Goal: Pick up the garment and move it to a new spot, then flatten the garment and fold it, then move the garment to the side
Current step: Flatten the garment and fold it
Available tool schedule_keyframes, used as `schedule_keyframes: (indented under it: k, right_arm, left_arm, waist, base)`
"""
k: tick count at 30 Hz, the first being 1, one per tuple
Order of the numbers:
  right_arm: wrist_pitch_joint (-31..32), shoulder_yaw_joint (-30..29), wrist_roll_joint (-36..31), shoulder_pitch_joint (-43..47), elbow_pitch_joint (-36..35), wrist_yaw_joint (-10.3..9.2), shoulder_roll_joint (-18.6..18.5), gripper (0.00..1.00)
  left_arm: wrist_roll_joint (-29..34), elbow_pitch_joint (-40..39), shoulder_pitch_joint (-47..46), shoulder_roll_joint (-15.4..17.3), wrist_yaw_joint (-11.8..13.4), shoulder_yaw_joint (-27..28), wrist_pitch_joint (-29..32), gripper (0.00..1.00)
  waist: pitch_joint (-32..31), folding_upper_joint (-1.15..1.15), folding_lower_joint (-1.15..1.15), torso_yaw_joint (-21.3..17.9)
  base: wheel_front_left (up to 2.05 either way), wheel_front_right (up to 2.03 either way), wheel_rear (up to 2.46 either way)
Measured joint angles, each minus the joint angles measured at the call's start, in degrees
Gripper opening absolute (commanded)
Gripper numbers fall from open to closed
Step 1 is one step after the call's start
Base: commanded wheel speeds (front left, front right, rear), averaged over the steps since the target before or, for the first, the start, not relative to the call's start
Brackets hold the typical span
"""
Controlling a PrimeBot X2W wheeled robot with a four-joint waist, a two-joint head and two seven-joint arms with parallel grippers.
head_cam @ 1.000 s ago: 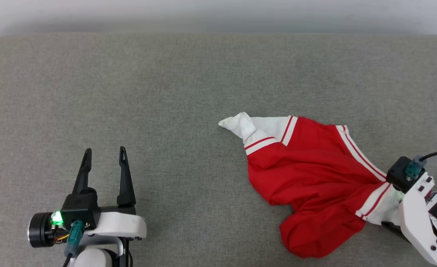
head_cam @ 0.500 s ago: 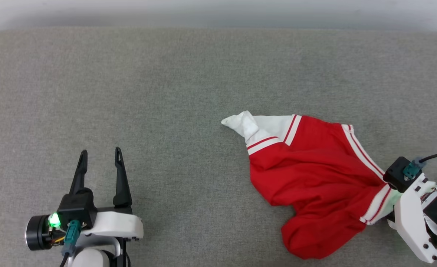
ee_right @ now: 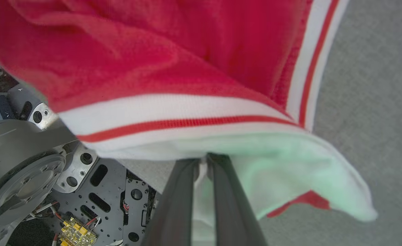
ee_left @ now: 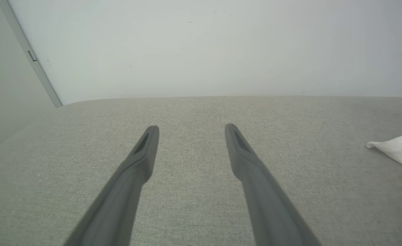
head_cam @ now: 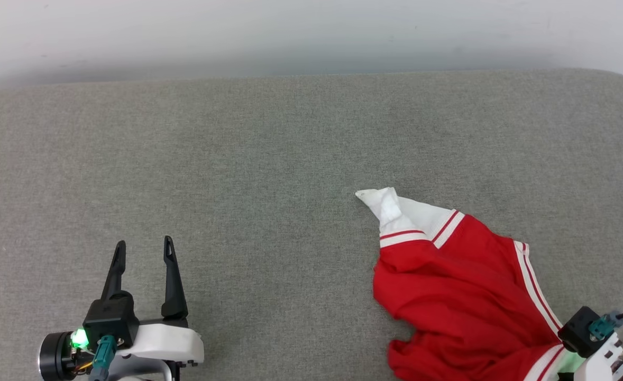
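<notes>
grey woven surface (head_cam: 237,159) is running back to a pale wall (head_cam: 290,32). the garment (head_cam: 449,296) is lying crumpled at the right near side of it, one white sleeve pointing toward the middle and the red body bunching toward the near edge. the right gripper (ee_right: 203,159) is pinching white sleeve cloth between fingers that are almost touching. the left gripper (head_cam: 144,242) is hovering well apart at the near left, fingers spread wide and holding nothing.

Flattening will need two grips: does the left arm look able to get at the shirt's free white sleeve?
Probably yes: only bare grey surface lies between the open left gripper and that sleeve.
</notes>
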Motion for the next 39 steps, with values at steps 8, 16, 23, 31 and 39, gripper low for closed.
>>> schedule_keyframes:
  k: [8,16,23,31,39]
  right_arm:
    - [-0.7,-8.6,0.0,3.8,-5.4,0.0,-0.2,1.0]
    - [4.3,-24.4,0.0,3.8,-16.9,0.0,-4.6,1.0]
    - [13.4,-25.7,-3.0,-6.2,-16.4,0.0,-5.0,1.0]
    - [23.1,-13.7,-5.1,-18.4,-6.7,0.0,-1.8,1.0]
    - [21.5,-2.1,-5.9,-21.2,4.0,0.0,3.6,1.0]
  left_arm:
    - [0.1,0.3,1.9,0.0,-0.2,1.4,0.0,1.0]
    - [0.4,-0.3,2.7,0.0,0.0,0.9,0.0,1.0]
    - [0.5,-0.4,0.7,0.0,-0.5,0.0,0.0,1.0]
    - [0.4,-0.6,-2.3,-0.1,-0.5,-1.4,0.0,1.0]
    - [-0.3,-0.6,-4.2,-0.1,0.0,-1.7,0.0,1.0]
  waist:
    - [-1.9,0.0,0.0,-0.7]
    - [-3.0,0.0,-0.01,-1.1]
    - [-0.9,0.0,0.0,0.2]
    - [3.0,0.0,0.0,3.0]
    - [7.3,0.0,0.0,5.7]
  base:
    - [0.0,0.0,0.0]
    - [0.0,0.0,0.0]
    - [0.0,0.0,0.0]
    - [0.0,0.0,0.0]
    - [0.0,0.0,0.0]
